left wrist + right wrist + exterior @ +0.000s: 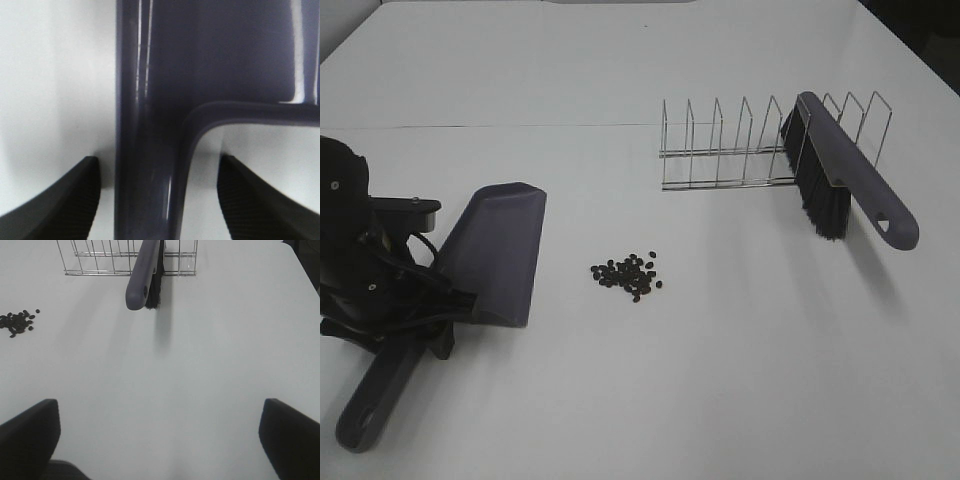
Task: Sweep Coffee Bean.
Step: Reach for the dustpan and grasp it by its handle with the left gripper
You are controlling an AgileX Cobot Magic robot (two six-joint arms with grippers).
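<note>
The coffee beans [628,273] lie in a small dark heap on the white table, just right of the grey dustpan [498,250], which lies flat with its handle pointing toward the front left. My left gripper [442,322] is open and straddles the dustpan handle [145,175]. Both fingers [65,205] stand a little off it. The grey brush [845,170] with black bristles leans on the wire rack [720,150] at the back right. My right gripper [160,440] is open and empty, well short of the brush [144,275]. The beans [17,322] also show in its view.
The wire rack [100,260] holds only the brush. The table's right edge [305,270] runs close to the rack. Bare white table [740,340] lies between the beans and the front edge.
</note>
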